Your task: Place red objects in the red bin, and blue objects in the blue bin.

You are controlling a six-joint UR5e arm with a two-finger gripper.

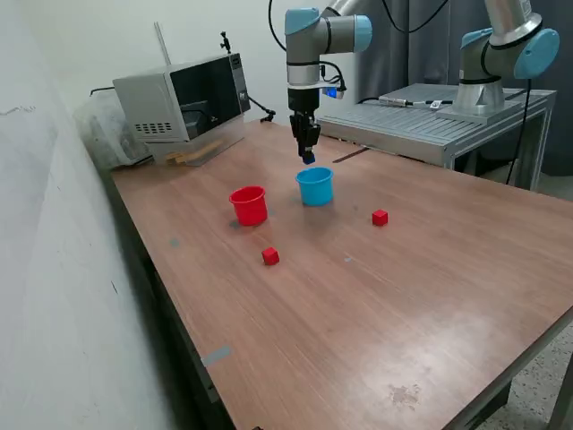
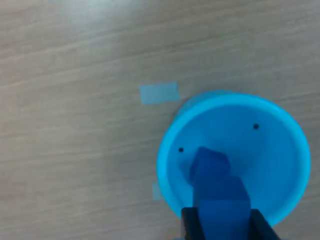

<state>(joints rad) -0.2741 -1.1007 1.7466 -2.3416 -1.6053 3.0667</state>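
Claw [image 1: 308, 158] is clamped on a blue cube [image 2: 221, 202], held above the light blue cup [image 1: 315, 186]; another blue cube [image 2: 208, 162] is seen inside.

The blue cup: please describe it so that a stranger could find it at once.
On the wooden table, look right under the gripper. The blue cup stands there, at the exterior view's right of the red cup. It is the only light blue cup.

Exterior view high, oblique over the table [image 1: 430, 296]; wrist view straight down, close; shared blue cup [image 1: 315, 186].
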